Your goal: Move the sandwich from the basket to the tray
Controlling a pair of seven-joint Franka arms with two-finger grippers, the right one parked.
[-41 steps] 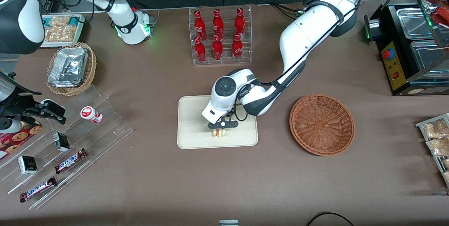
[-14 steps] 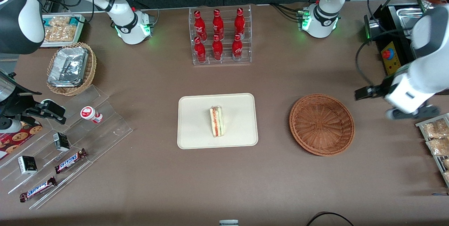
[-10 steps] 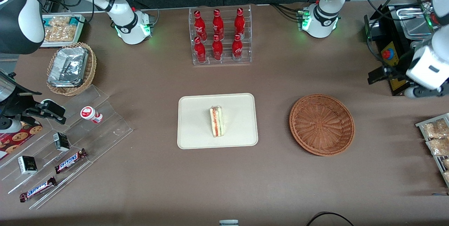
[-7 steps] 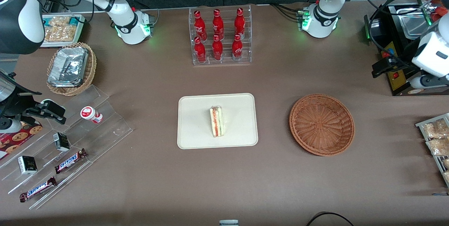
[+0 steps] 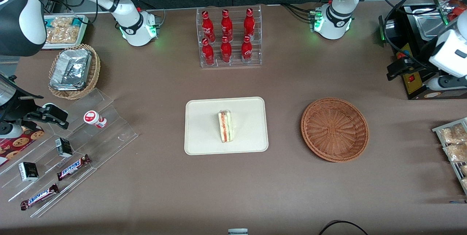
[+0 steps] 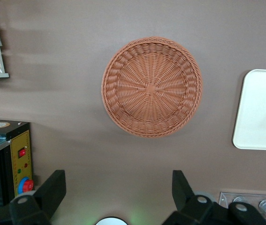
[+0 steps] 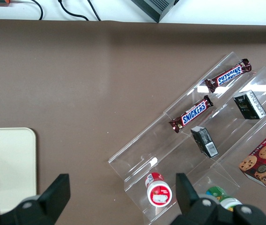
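The sandwich (image 5: 226,126) stands on its edge near the middle of the cream tray (image 5: 204,118), with nothing touching it. The reddish-brown wicker basket (image 5: 334,129) beside the tray is empty; the left wrist view looks straight down on the basket (image 6: 151,86) and one end of the tray (image 6: 259,110). My gripper (image 5: 443,81) hangs high up at the working arm's end of the table, over the black appliance's edge, well away from the basket. The gripper (image 6: 117,187) is open, its fingers (image 6: 53,187) spread wide with only bare tabletop between them.
A clear rack of red bottles (image 5: 229,38) stands farther from the front camera than the tray. A black appliance (image 5: 412,56) and snack packs (image 5: 454,143) lie at the working arm's end. Toward the parked arm's end are a foil-filled tan basket (image 5: 74,70) and acrylic racks (image 5: 91,143).
Three seconds ago the gripper was down at the sandwich on the tray. It has let go and swung away toward the working arm's end, drifting farther from the front camera in the last second.
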